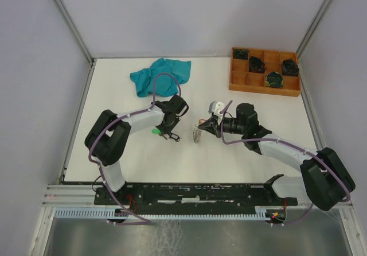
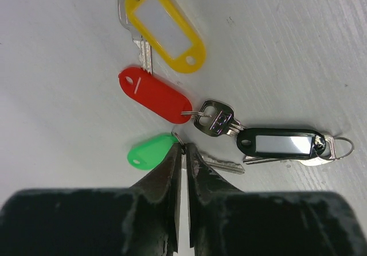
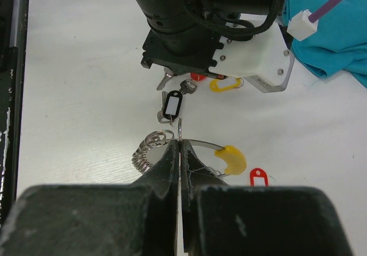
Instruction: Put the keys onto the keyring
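Right wrist view: right tool (image 3: 180, 142) clamped on keyring (image 3: 233, 159); left tool (image 2: 183, 148) at green-tagged key (image 2: 150, 152), state unclear.

A crumpled teal cloth (image 1: 159, 75) is lying on the white table (image 1: 246, 164) in the upper left-centre of the overhead view. One corner of it is also showing at the upper right of the right wrist view.

An orange-brown wooden tray (image 1: 261, 89) is sitting at the upper right, well apart from the cloth, with dividers splitting it into three rows of compartments. Dark coiled bundles (image 1: 257, 65) with green-yellow flecks are resting in four of those compartments. At this size they are hard to make out, though they may be cord.

Pale grey walls (image 1: 172, 15) are enclosing the table on the left, far and right sides.
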`<state>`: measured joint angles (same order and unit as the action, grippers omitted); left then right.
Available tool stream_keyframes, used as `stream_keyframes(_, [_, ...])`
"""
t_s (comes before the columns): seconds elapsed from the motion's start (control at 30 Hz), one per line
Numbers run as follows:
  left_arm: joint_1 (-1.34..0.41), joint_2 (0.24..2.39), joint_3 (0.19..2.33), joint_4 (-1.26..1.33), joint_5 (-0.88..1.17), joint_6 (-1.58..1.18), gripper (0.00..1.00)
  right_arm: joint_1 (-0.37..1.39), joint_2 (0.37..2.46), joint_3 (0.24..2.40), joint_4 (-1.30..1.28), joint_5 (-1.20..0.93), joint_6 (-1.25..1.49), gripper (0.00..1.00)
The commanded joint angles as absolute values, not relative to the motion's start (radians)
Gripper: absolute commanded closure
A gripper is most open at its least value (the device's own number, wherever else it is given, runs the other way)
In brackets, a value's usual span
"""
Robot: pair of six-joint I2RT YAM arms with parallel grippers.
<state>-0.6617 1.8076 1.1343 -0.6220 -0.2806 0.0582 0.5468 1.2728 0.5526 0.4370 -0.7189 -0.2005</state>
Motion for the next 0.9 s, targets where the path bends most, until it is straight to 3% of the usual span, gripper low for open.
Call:
stream_keyframes(0.0, [-0.666, 1.819, 1.167, -0.613, -0.295, 0.104, 0.90, 0.542, 1.279, 0.569, 0.504, -0.758, -0.181, 0.99])
stream_keyframes(0.13, [-0.666, 1.787, 1.156, -0.607, -0.325, 0.105, 0.97, 0.542, 1.280, 0.571, 0.498, -0.757, -0.181, 0.99])
stream_keyframes(0.4, [-0.666, 1.639, 1.092, -0.545, -0.261, 0.127, 0.97, 0.540, 1.279, 0.571, 0.518, -0.775, -0.142, 0.99])
stream_keyframes(0.87, [-0.665, 1.211, 0.866, -0.320, 0.039, 0.268, 0.97, 0.535, 1.283, 0.578, 0.561, -0.846, -0.083, 0.99])
